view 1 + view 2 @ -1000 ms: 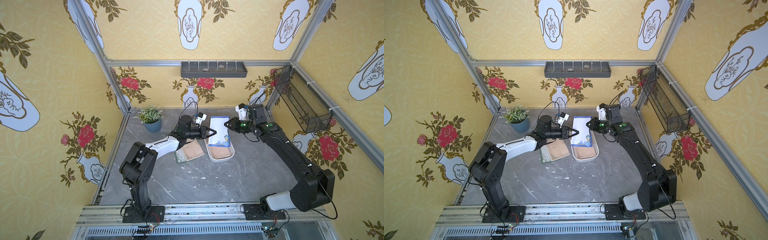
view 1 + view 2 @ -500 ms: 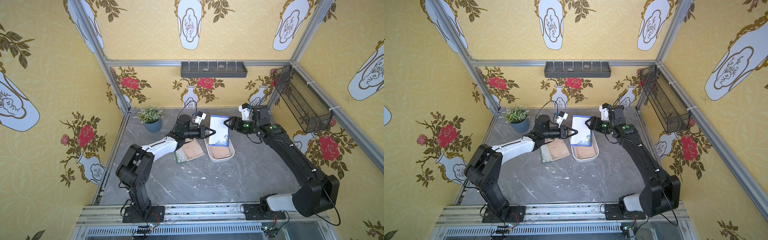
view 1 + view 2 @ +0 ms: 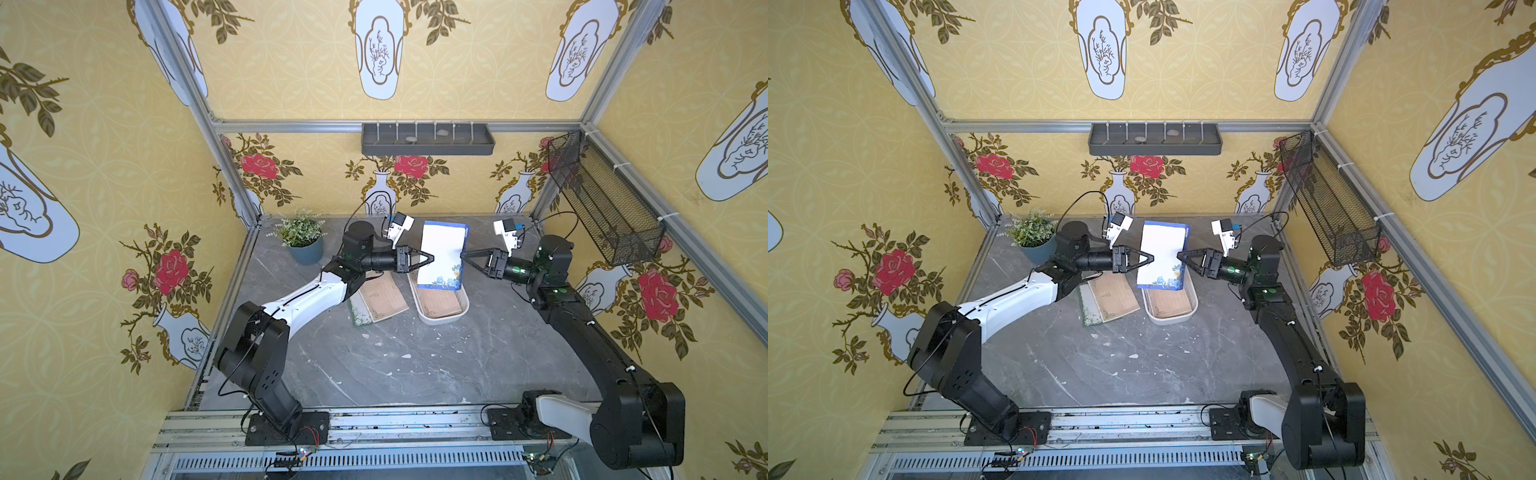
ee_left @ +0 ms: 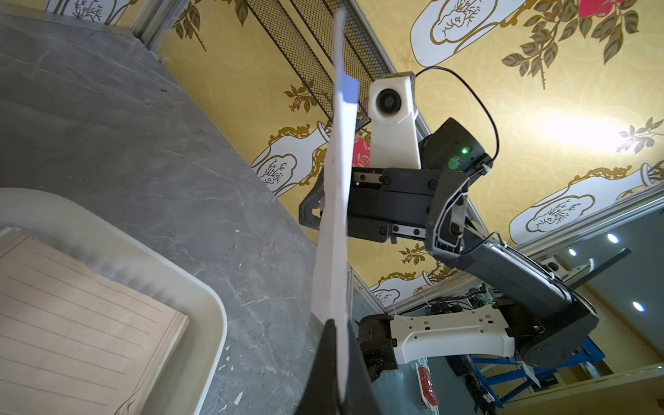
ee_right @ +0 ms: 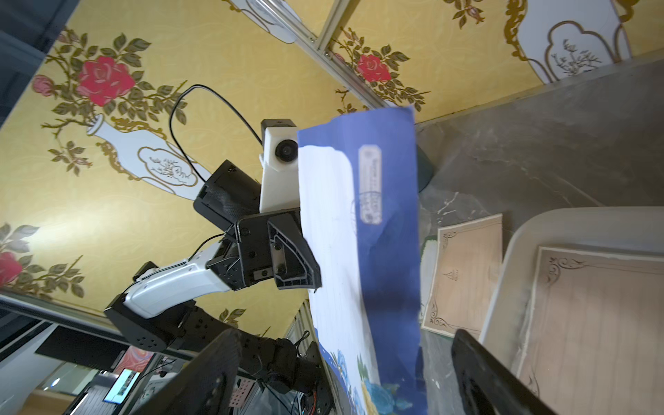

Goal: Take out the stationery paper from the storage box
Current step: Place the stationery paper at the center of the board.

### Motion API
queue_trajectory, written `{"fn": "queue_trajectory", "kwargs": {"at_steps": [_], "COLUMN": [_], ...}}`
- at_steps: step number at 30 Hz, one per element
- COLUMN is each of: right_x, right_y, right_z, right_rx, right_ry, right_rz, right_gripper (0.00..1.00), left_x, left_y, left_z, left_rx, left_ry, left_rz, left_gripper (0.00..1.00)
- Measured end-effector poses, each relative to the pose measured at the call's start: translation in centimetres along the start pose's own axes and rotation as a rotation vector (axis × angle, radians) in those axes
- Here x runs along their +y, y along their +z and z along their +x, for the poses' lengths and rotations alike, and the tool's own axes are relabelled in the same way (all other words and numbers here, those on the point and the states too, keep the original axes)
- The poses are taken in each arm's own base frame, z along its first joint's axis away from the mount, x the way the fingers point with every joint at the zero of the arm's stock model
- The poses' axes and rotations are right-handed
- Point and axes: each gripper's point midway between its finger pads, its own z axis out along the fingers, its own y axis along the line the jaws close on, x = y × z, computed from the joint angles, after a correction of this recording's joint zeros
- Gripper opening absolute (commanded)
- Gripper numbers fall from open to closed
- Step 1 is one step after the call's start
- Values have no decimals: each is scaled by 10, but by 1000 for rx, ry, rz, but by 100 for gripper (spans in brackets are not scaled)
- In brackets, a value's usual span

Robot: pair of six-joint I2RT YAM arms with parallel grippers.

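At the far left a small potted plant in a blue-grey pot (image 3: 300,237) stands on the grey marbled worktop (image 3: 415,365). My left pincer (image 3: 431,258) is clamped on the left edge of a white stationery sheet with a blue floral border (image 3: 442,253). It holds the sheet upright in the air over the far part of the shallow white plastic storage box (image 3: 441,320).

Under the left arm, just left of the box, a few tan sheets with dark corner flourishes (image 3: 384,297) lie flat on the worktop, with a green-edged sheet showing beneath them. Inside the box a tan lined sheet (image 3: 440,304) lies flat.

The right pincer (image 3: 462,254) is at the held sheet's right edge. In the right wrist view its black fingers (image 5: 215,377) stand wide apart, with the sheet between them and touching neither. A black wire-mesh basket (image 3: 602,208) hangs on the right wall.
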Motion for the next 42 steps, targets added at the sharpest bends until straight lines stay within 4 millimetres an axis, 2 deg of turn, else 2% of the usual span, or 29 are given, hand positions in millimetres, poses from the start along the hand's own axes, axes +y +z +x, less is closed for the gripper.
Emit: {"fn": "queue_trajectory", "kwargs": {"at_steps": [6,9,13,17,24,25,26,27,31,33,36,39,40,42], "right_x": [8,11,13,8,-8,-11,-13,-16,-28,-29,-28,-25,-24,-23], "right_y": [5,8,9,11,10,10,10,10,11,13,16,18,18,18], "right_z": [0,1,0,-3,-8,-8,-6,-6,-4,-1,2,1,0,-2], "right_rx": [35,48,56,52,20,18,19,16,20,30,44,46,44,43], "right_ry": [-15,-13,-26,-25,-10,-8,0,8,20,32,31,11,6,0], "right_rz": [-91,-114,-125,-98,13,27,38,53,89,89,85,80,79,79], "right_gripper": [76,64,35,0,0,4,30,45,54,54,42,7,0,0], "left_x": [-1,-1,-1,0,3,3,4,4,6,7,9,11,11,12], "left_y": [0,0,0,0,0,0,0,0,0,-1,-1,-1,-1,-2], "left_z": [1,1,1,1,1,2,2,2,3,3,5,6,6,6], "left_rx": [5,5,5,3,3,4,3,3,3,4,8,9,7,4], "left_ry": [0,-1,-1,-3,-8,-9,-5,-5,-10,-13,-18,-22,-23,-23], "left_rz": [4,4,4,1,-10,-12,-16,-18,-33,-37,-43,-49,-52,-58], "left_gripper": [0,0,0,0,0,0,0,0,0,0,0,0,0,0]}}
